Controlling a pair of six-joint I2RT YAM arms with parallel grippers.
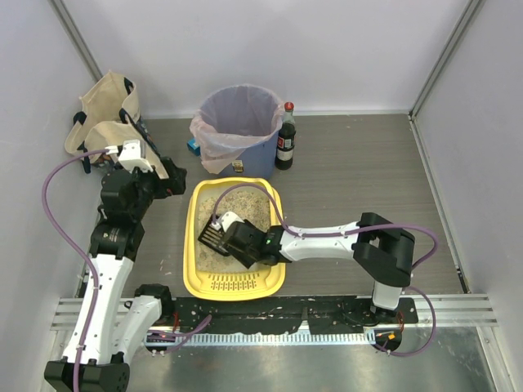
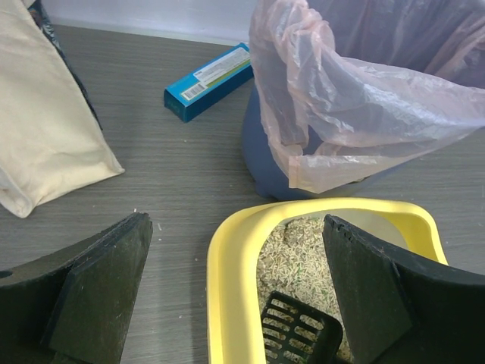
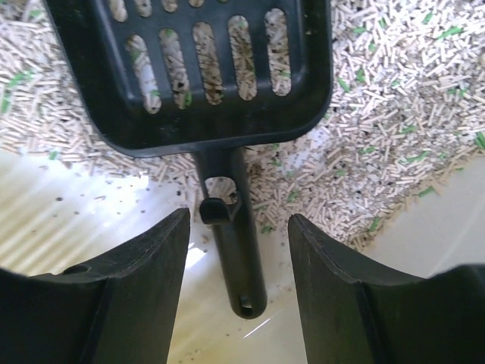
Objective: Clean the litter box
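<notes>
The yellow litter box (image 1: 190, 245) lies in front of the arms, with beige granules and its slotted grille at the near end. A black slotted scoop (image 1: 214, 237) lies on the granules inside it. My right gripper (image 1: 230, 240) is low in the box. In the right wrist view it (image 3: 237, 221) is open, with the fingers on either side of the scoop's handle (image 3: 236, 258) and not touching it. My left gripper (image 1: 176, 181) is open and empty above the box's far left corner. In the left wrist view it (image 2: 236, 246) looks down on the yellow rim (image 2: 227, 288).
A round blue bin with a pink liner (image 1: 237, 131) stands just behind the box. A dark bottle (image 1: 285, 137) stands to its right. A small blue carton (image 2: 208, 82) lies to its left. A beige cloth bag (image 1: 106, 114) sits at the back left.
</notes>
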